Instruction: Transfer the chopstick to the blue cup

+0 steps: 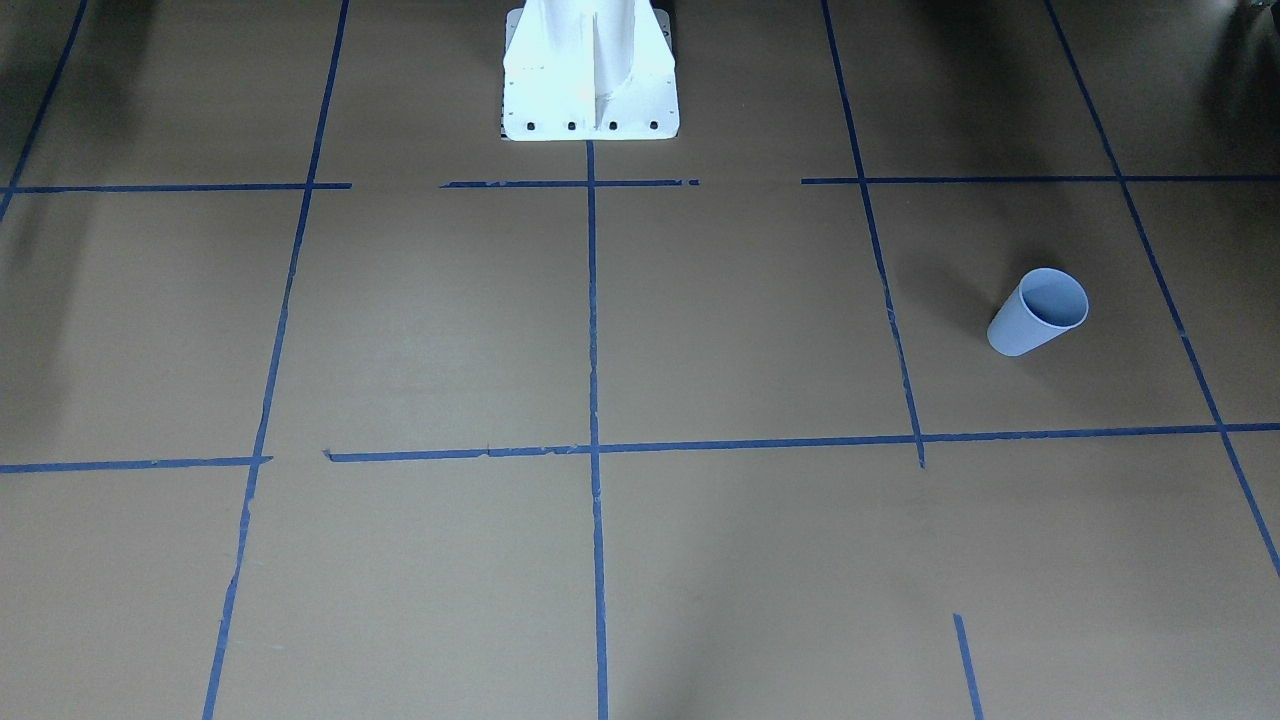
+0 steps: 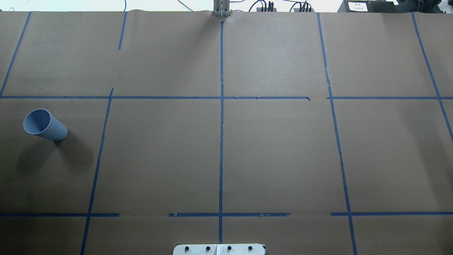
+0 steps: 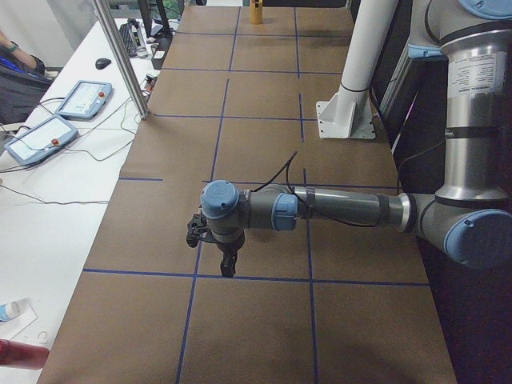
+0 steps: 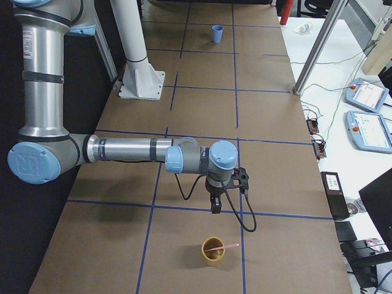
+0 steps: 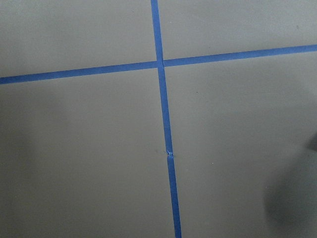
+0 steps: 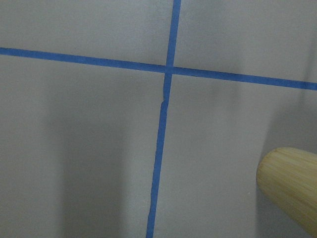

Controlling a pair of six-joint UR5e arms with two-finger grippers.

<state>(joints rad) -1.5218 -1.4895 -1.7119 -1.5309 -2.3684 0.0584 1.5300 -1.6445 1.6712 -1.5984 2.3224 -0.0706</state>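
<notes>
Progress: nothing of the transfer is done, as far as the views show; by my reading the task is at its very start.
Chopstick: the chopstick point(image 4: 229, 245) leans inside a wooden cup point(image 4: 213, 252) at the robot's right end of the surface point(image 2: 276, 159), its upper end poking out over the rim.
Blue cup: the blue cup point(image 2: 45, 124) stands upright at the robot's left end of the surface, well apart from the wooden cup. Its inside looks empty from above.
Left to do: grasp the chopstick, lift it out of the wooden cup, carry it the length of the surface, likely with a hand-over between arms, and drop it into the blue cup.
Right hand: the right hand point(image 4: 215, 207) points down over a tape crossing, near the wooden cup but not touching it. It shows only from the side, so I cannot tell how far apart its fingers are. The chopstick is not in it.
Right wrist view: only the wooden cup's side shows at the lower right corner; no fingers appear.
Left hand: the left hand point(image 3: 228, 266) points down over bare surface. How far it is spread I cannot tell; it touches nothing visible.
</notes>
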